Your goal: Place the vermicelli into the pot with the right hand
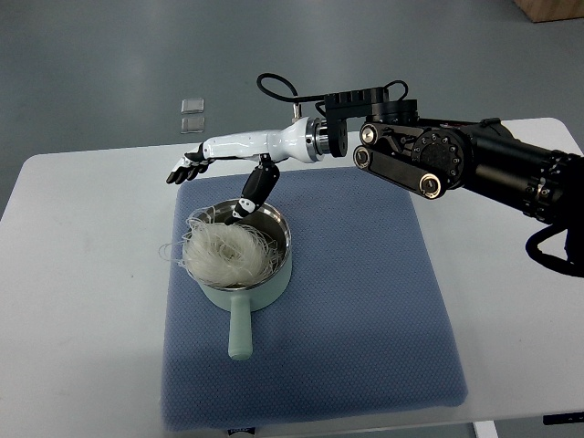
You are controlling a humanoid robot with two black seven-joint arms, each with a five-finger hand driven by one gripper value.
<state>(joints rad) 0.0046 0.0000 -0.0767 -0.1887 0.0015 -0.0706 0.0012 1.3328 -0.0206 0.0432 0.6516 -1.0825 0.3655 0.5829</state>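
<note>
Counter (82, 274): white, fills most of the frame below a grey floor; its bare left part lies at the left of the picture.
Small clear pieces (192, 113): two little transparent squares on the floor in the upper left, beyond the counter's far edge; what they are cannot be told.
Mat (365, 310): a blue-grey quilted pad in the middle of the counter, reaching from the centre left to the lower right.
Vermicelli (228, 251): a pale, tangled nest sitting in the left side of the pot, heaped above the rim, with loose strands hanging over the left edge toward the mat.
Pot (274, 239): a mint-green saucepan with a shiny metal inside, standing on the upper left part of the mat; its straight handle points down toward the bottom of the frame.
Right robot hand (196, 166): white with dark fingertips, stretched out toward the left above the far edge of the mat, just above and left of the pot. The fingers are spread and extended and grip nothing; the dark thumb hangs down over the pot's far rim, close to the vermicelli, though whether it touches cannot be told.
Right arm (456, 160): a black, heavy-jointed limb entering from the right edge, running across the upper right of the frame to a white forearm and silver wrist.
</note>
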